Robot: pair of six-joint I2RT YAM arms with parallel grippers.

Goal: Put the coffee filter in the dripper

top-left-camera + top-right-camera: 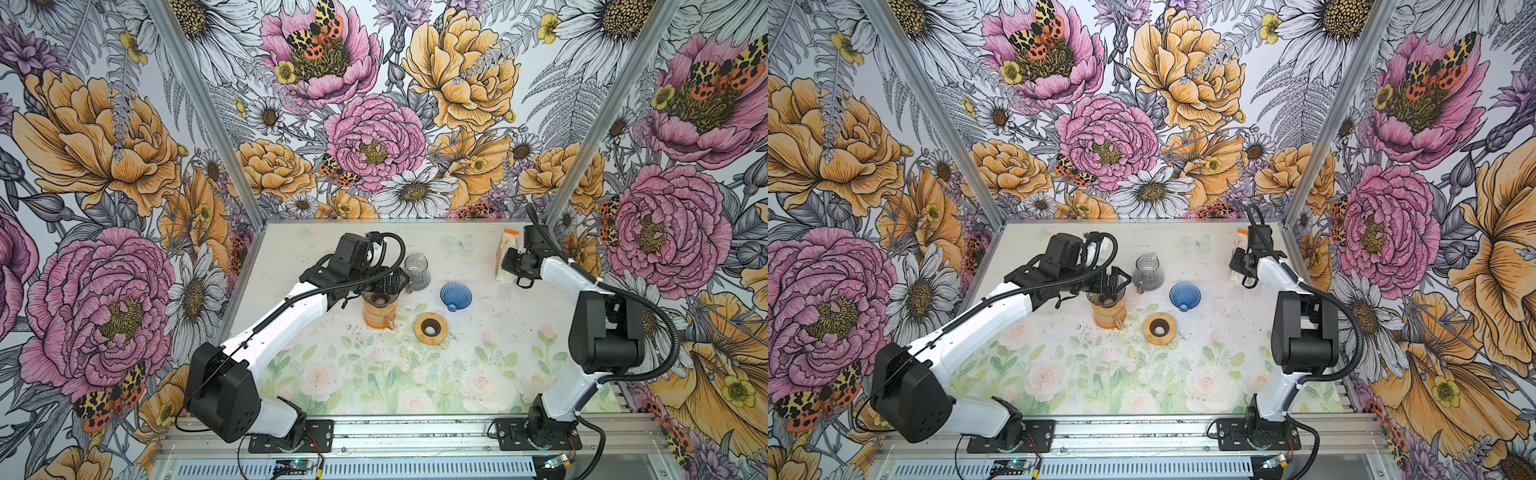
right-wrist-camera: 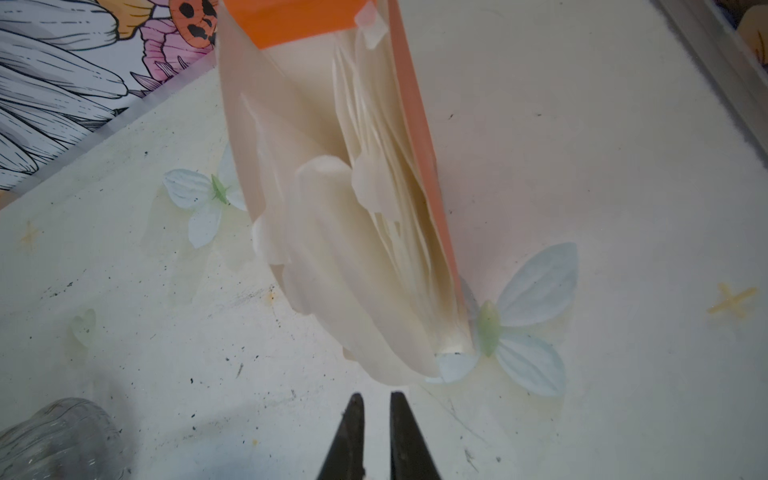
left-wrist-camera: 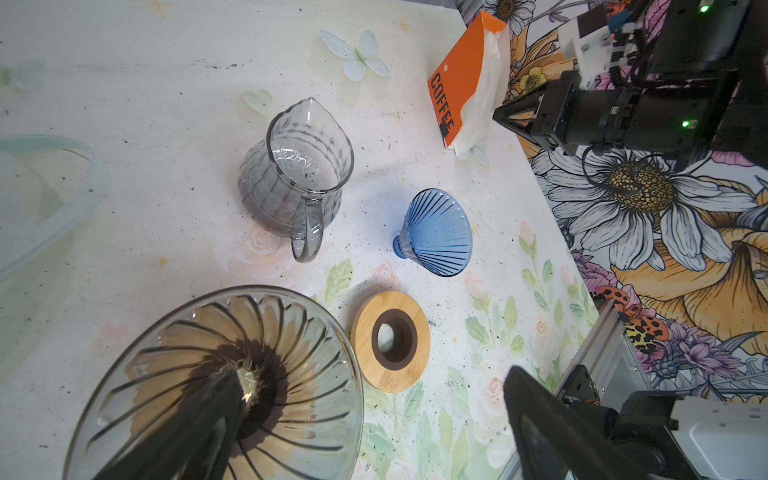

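Observation:
White coffee filters [image 2: 353, 249] stand in an orange packet [image 3: 465, 83] at the back right of the table in both top views [image 1: 508, 253] [image 1: 1239, 253]. My right gripper [image 2: 377, 399] hovers just short of the filters' lower edge. Its jaws are almost shut with only a thin slit between them, and nothing is in it. A clear glass dripper [image 3: 291, 374] sits on an amber carafe [image 1: 379, 318]. My left gripper [image 3: 372, 374] is open wide over the dripper's rim, with one finger [image 3: 187, 419] above the cone. A blue dripper [image 1: 456, 295] stands upright.
A grey glass jug [image 1: 417, 272] stands behind the carafe. A wooden ring [image 1: 431, 328] with a dark hole lies flat in front of the blue dripper. The floral table [image 1: 374, 374] carries scattered coffee grounds. The flowered enclosure wall [image 1: 665, 249] stands close to the packet.

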